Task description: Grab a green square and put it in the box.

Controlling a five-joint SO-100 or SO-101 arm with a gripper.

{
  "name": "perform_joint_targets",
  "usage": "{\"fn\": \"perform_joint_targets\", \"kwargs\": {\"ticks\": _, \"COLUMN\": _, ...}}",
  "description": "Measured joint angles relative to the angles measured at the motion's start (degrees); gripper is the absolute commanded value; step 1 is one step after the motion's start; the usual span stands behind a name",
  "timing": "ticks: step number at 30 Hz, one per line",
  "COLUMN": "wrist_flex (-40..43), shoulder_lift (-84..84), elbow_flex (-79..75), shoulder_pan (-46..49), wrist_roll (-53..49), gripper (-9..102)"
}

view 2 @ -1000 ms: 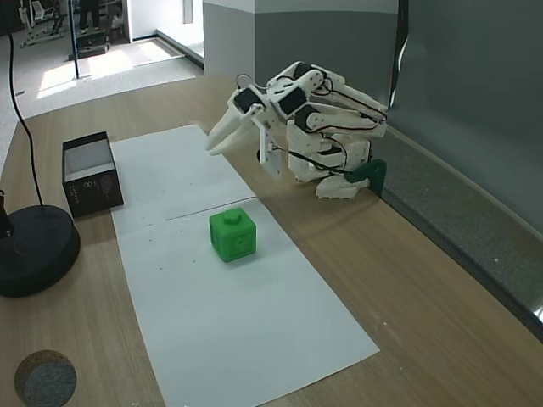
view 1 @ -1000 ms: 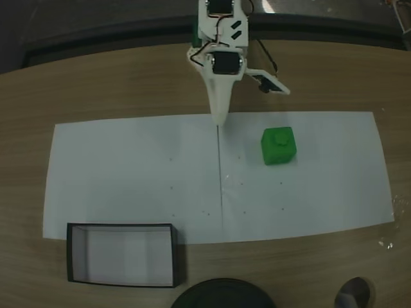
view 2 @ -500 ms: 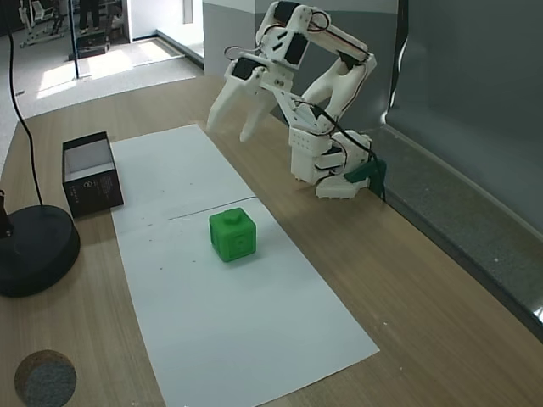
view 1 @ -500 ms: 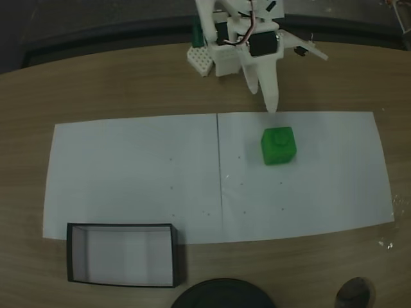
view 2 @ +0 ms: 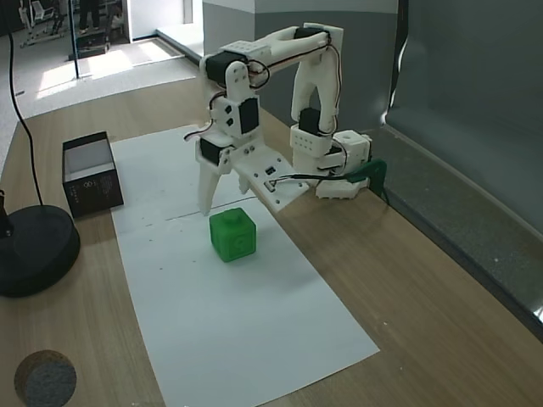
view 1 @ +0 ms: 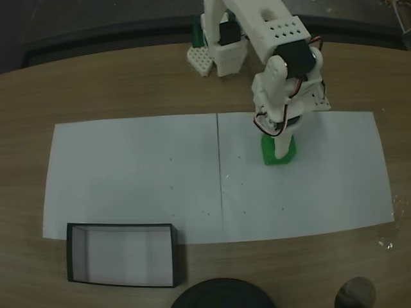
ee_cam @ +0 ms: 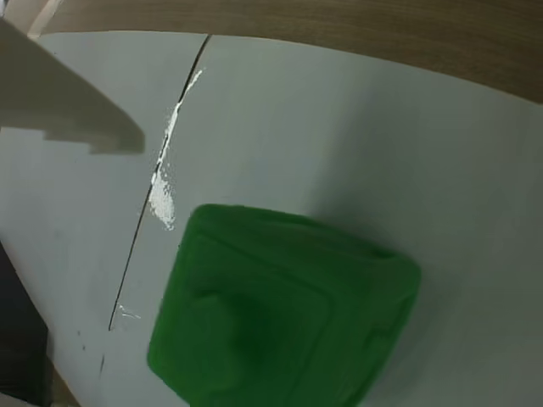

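Cube [view 2: 232, 235] on white paper [view 2: 229, 314], stud face up, directly beneath jaws, untouched. Gripper [view 2: 227, 192] poised above it, fingers spread wide: one finger [view 2: 205, 188] hangs down past cube's far side, other also points down, nearer base. Likely splayed to straddle cube before descent. Wrist view: cube [ee_cam: 280, 314] fills lower frame, finger [ee_cam: 64, 110] off to upper left, apart from it. Box [view 1: 122, 254] well away from jaws, empty. Half second ago arm was raised nearer base; now extended over cube.
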Motion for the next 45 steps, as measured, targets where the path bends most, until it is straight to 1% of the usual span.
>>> {"fn": "perform_joint_targets", "kwargs": {"ticks": 6, "wrist_flex": 0.44, "shoulder_lift": -0.18, "elbow_flex": 0.0, "shoulder_pan": -9.05, "wrist_roll": -0.53, "gripper": 39}}
{"fn": "perform_joint_targets", "kwargs": {"ticks": 9, "wrist_flex": 0.44, "shoulder_lift": -0.18, "elbow_flex": 0.0, "shoulder_pan": -11.43, "wrist_roll": -0.53, "gripper": 39}}
{"fn": "perform_joint_targets", "kwargs": {"ticks": 16, "wrist_flex": -2.64, "shoulder_lift": -0.18, "elbow_flex": 0.0, "shoulder_pan": -10.55, "wrist_roll": -2.29, "gripper": 39}}
{"fn": "perform_joint_targets", "kwargs": {"ticks": 19, "wrist_flex": -4.22, "shoulder_lift": -1.14, "elbow_flex": 0.0, "shoulder_pan": -8.26, "wrist_roll": -2.29, "gripper": 39}}
{"fn": "perform_joint_targets", "kwargs": {"ticks": 25, "wrist_flex": -4.31, "shoulder_lift": -7.38, "elbow_flex": 0.0, "shoulder_pan": -3.34, "wrist_roll": -2.29, "gripper": 39}}
{"fn": "perform_joint_targets", "kwargs": {"ticks": 33, "wrist_flex": -7.65, "shoulder_lift": -11.78, "elbow_flex": 0.0, "shoulder_pan": -3.43, "wrist_roll": -2.29, "gripper": 39}}
{"fn": "perform_joint_targets", "kwargs": {"ticks": 35, "wrist_flex": -8.0, "shoulder_lift": -12.48, "elbow_flex": 0.0, "shoulder_pan": -3.34, "wrist_roll": -2.29, "gripper": 34}}
{"fn": "perform_joint_targets", "kwargs": {"ticks": 39, "wrist_flex": -8.09, "shoulder_lift": -12.83, "elbow_flex": -0.53, "shoulder_pan": -3.78, "wrist_roll": -2.29, "gripper": 17}}
{"fn": "perform_joint_targets", "kwargs": {"ticks": 40, "wrist_flex": -8.09, "shoulder_lift": -12.83, "elbow_flex": -0.62, "shoulder_pan": -3.78, "wrist_roll": -2.29, "gripper": 14}}
{"fn": "perform_joint_targets", "kwargs": {"ticks": 41, "wrist_flex": -8.17, "shoulder_lift": -12.83, "elbow_flex": -0.7, "shoulder_pan": -3.78, "wrist_roll": -2.29, "gripper": 12}}
{"fn": "perform_joint_targets", "kwargs": {"ticks": 45, "wrist_flex": -8.17, "shoulder_lift": -12.92, "elbow_flex": -0.7, "shoulder_pan": -3.69, "wrist_roll": -2.29, "gripper": 12}}
